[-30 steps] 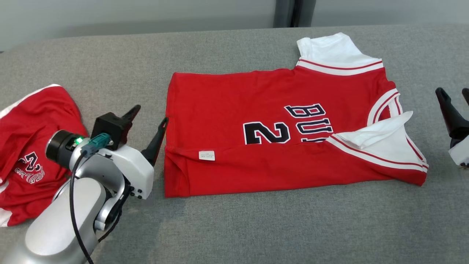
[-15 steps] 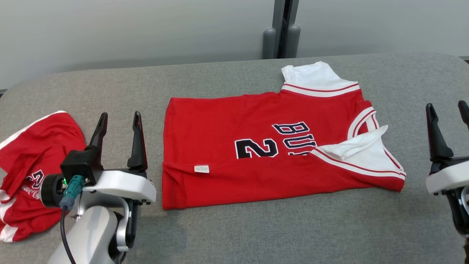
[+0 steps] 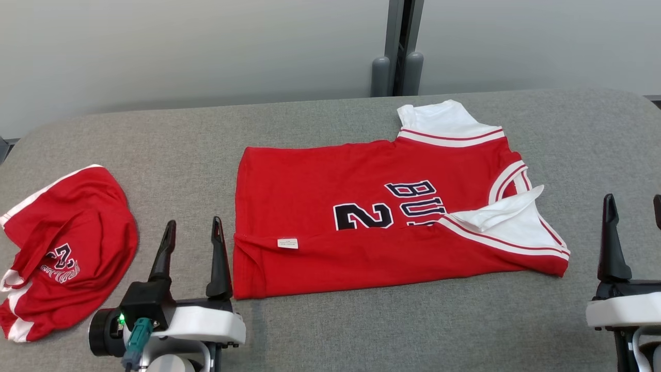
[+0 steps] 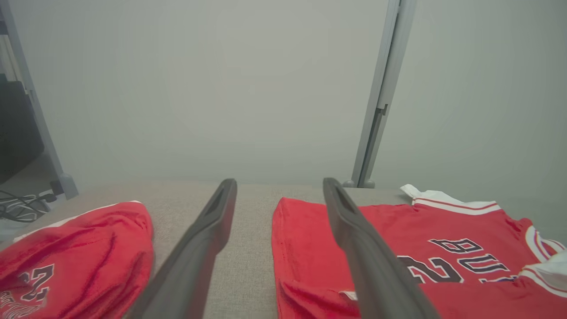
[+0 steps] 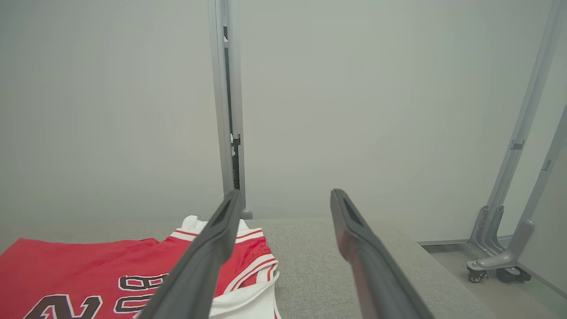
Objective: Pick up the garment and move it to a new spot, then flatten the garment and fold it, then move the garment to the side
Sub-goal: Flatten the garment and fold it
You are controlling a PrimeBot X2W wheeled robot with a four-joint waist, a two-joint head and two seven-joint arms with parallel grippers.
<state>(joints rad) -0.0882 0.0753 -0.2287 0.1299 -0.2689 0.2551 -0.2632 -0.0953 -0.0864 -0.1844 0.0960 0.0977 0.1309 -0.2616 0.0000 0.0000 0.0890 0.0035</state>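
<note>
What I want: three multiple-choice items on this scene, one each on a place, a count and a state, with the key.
1. The crumpled red garment lies: A. to the robot's left of the basketball jersey; B. on top of it; C. to its right.
2. Garments on the grey table: A. one; B. two; C. three.
3. The left gripper is: A. shut on the hem; B. open and empty; C. shut and empty.
Key: 1 A, it sits at the head view's left, apart from the jersey. 2 B, the jersey and the crumpled piece. 3 B, its jaws stand apart over bare table.
</note>
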